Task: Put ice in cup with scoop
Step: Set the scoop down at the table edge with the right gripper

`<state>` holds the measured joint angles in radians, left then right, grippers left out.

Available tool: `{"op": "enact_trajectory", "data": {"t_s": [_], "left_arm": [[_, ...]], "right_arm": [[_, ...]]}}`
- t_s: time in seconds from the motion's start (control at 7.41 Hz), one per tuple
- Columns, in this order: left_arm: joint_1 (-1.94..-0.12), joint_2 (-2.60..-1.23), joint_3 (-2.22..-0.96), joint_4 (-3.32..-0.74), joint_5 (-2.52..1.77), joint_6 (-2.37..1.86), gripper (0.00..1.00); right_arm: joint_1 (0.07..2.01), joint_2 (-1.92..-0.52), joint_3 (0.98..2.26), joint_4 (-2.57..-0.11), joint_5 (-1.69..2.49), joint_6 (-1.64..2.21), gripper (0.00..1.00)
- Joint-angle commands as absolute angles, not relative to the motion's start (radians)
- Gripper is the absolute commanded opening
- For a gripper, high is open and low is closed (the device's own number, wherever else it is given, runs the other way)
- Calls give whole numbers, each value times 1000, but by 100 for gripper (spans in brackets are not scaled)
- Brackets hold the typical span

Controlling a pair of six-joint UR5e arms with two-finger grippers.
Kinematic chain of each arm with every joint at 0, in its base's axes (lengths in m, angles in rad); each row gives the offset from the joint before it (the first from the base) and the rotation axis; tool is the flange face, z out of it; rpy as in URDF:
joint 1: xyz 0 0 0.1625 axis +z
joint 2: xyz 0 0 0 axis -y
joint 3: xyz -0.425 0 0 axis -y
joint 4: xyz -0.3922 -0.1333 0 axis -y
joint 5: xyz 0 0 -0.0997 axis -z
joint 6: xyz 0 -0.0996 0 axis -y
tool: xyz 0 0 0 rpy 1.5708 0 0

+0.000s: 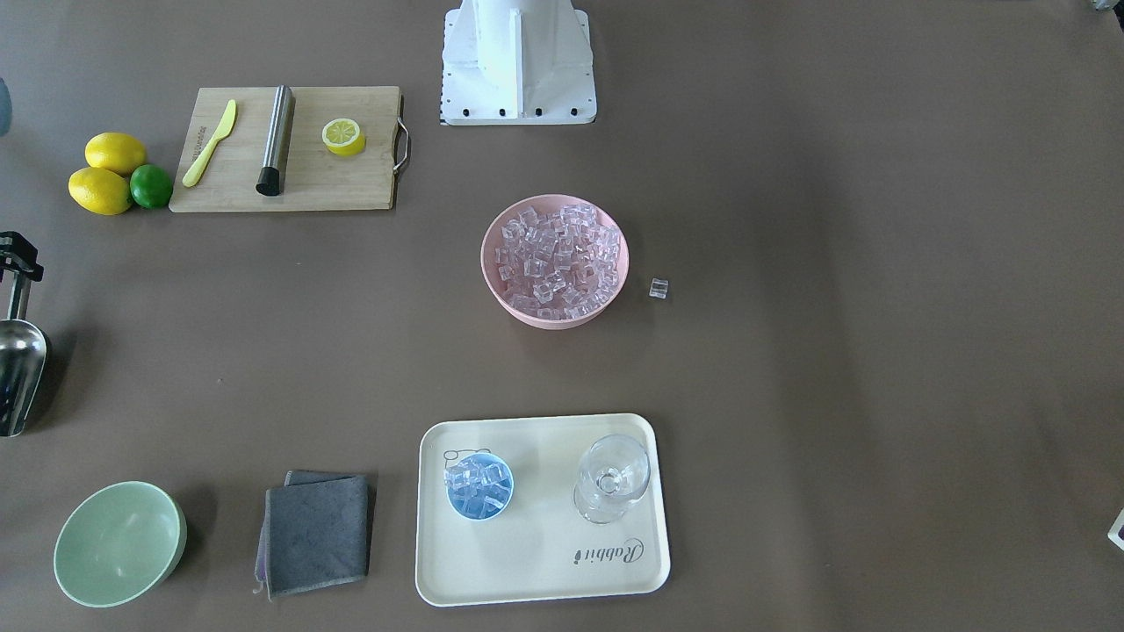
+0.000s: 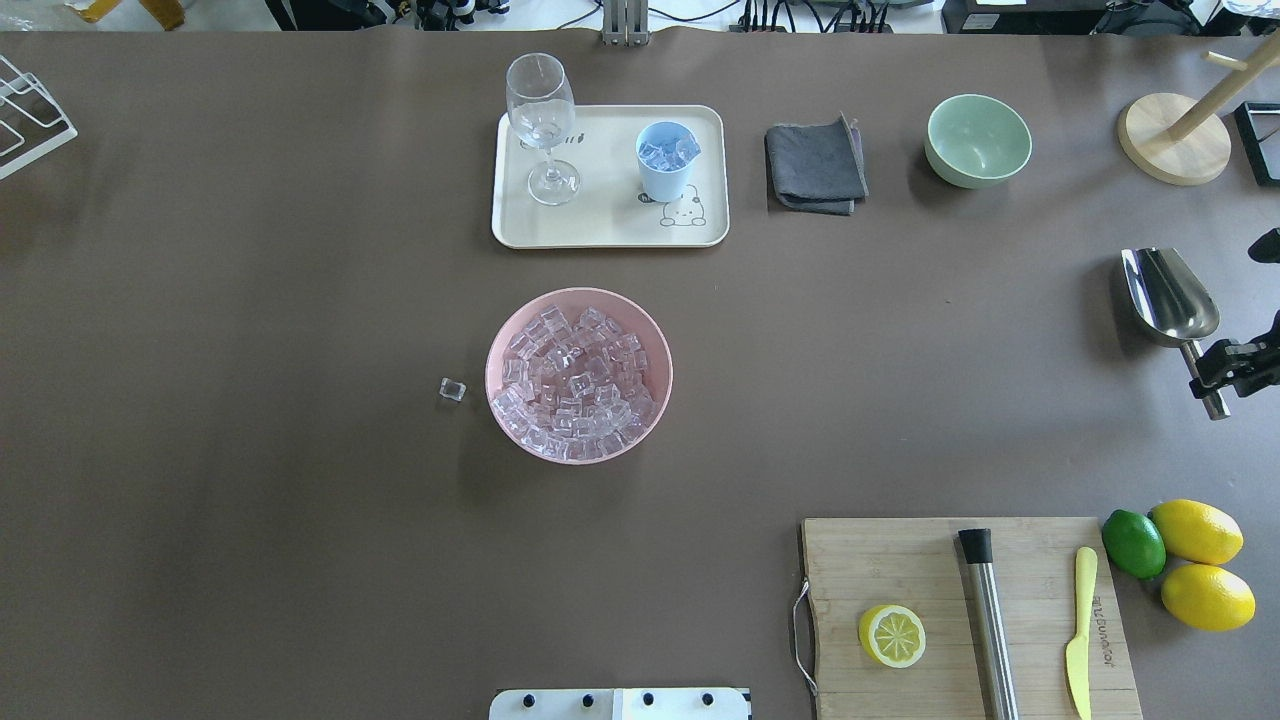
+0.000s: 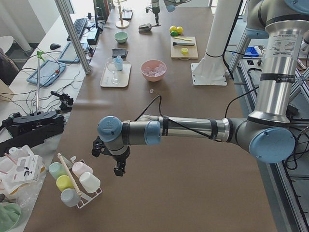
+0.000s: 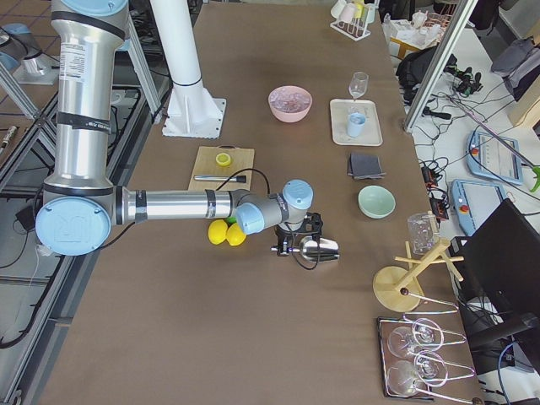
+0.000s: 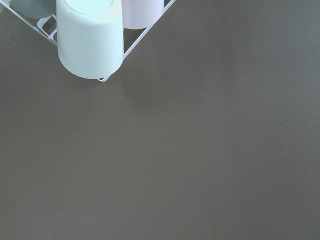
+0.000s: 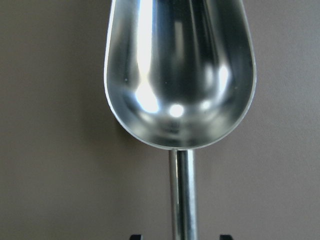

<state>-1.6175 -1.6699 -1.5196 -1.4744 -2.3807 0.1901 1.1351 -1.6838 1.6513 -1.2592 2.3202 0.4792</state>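
The wrist view is showing the right gripper (image 6: 178, 236) straddling, jaws apart, the handle of the shiny steel trough-shaped scoop (image 6: 180, 70). Left gripper (image 3: 118, 166) is pointing downward; cannot tell its grip.

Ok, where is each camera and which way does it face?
Front-facing: across the table, facing the robot; base at top, right fingers far left.
Overhead: behind the robot, looking forward-down; base at bottom, right fingers far right.
Exterior left: table's left end; left arm near.
Exterior right: table's right end; right arm near.
Left wrist: down at table, racked cup; no fingers.
Right wrist: down onto scoop; right fingers at bottom edge.
Shared: front-facing and overhead both show the pink bowl, mirrored.
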Motion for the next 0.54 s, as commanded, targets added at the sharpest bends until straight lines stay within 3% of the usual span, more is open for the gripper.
{"op": "enact_trajectory", "data": {"t_s": [0.0, 0.13, 0.4], "left_arm": [[-1617, -1671, -1522, -1474, -2381, 190, 99], [-1615, -1671, -1523, -1474, -2381, 189, 99], [-1615, -1671, -1522, -1474, -2381, 190, 99]], "right_arm": [[1140, -1697, 1706, -1270, 2322, 479, 74], [1146, -1715, 1738, -1273, 2322, 476, 79], [1253, -1714, 1775, -1390, 2322, 325, 99]]}}
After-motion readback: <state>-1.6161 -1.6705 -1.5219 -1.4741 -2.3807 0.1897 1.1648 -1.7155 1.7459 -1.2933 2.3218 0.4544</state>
